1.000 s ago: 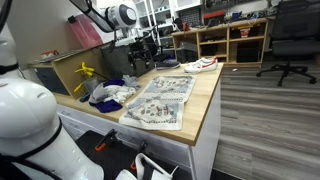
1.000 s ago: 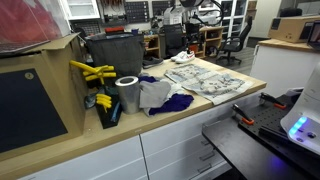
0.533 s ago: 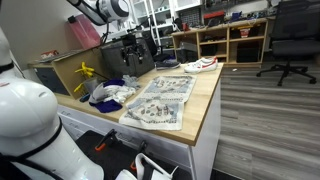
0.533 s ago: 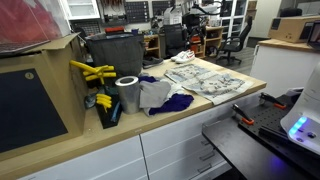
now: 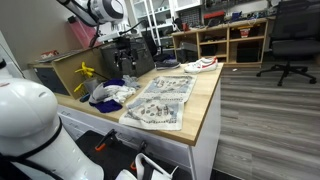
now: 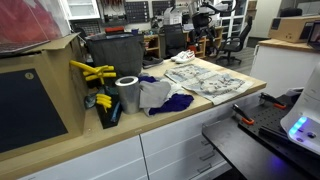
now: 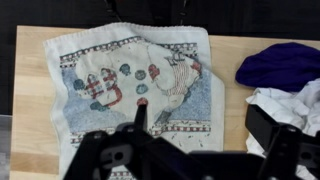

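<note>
My gripper (image 7: 200,128) is open and holds nothing; its two dark fingers (image 7: 140,116) enter the wrist view from the bottom. It hangs well above the wooden table (image 7: 228,60). Below it lies a flat patterned cloth (image 7: 135,85) with red and blue prints. To the right of that cloth lie a purple cloth (image 7: 282,63) and a crumpled white cloth (image 7: 298,98). In an exterior view the gripper (image 5: 126,66) hovers over the table's far end, above the patterned cloth and beside the purple cloth.
A white and red shoe (image 5: 201,65) sits at the table's far corner. A tape roll (image 6: 127,93), yellow clamps (image 6: 90,72) and a black bin (image 6: 115,52) stand by the cloths. Shelves and office chairs (image 5: 290,40) are behind.
The arm has swung sideways over the far end of the table, towards the purple and white cloths. The jaws stayed open.
</note>
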